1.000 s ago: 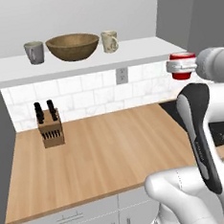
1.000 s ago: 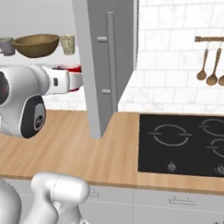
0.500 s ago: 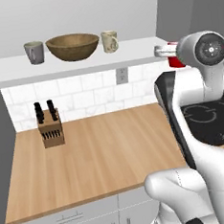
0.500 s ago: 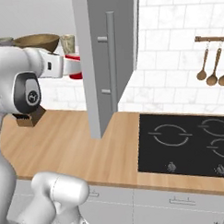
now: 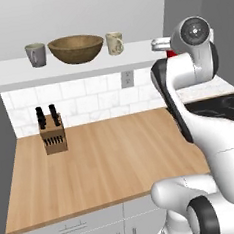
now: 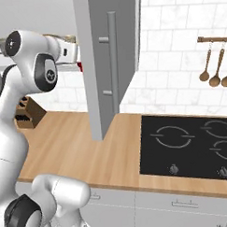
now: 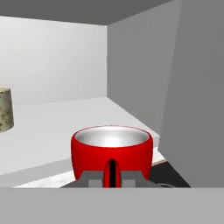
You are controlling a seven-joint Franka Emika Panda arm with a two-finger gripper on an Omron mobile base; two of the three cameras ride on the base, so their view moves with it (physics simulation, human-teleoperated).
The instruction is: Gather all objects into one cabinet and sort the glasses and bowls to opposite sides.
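Observation:
In the hand view my gripper (image 7: 112, 175) is shut on the handle of the small red cup (image 7: 112, 148), which hangs upright just off the front right corner of the cabinet's white shelf (image 7: 65, 118). The cream mug (image 7: 4, 109) stands farther left on that shelf. From the left base view the shelf (image 5: 60, 71) carries the grey cup (image 5: 35, 54), the brown wooden bowl (image 5: 76, 48) and the cream mug (image 5: 114, 43) in a row, and my gripper (image 5: 159, 45) holds the red cup (image 5: 170, 53) at the shelf's right end.
The cabinet's right door (image 6: 108, 64) stands open, jutting out over the counter close to my hand. A knife block (image 5: 52, 136) sits on the wooden counter (image 5: 108, 165) at the back left. A black hob (image 6: 191, 144) and hanging wooden utensils (image 6: 216, 69) lie to the right.
My arm has risen and swung left, carrying the red cup from beside the cabinet up to the right end of the shelf. The things on the shelf have not moved.

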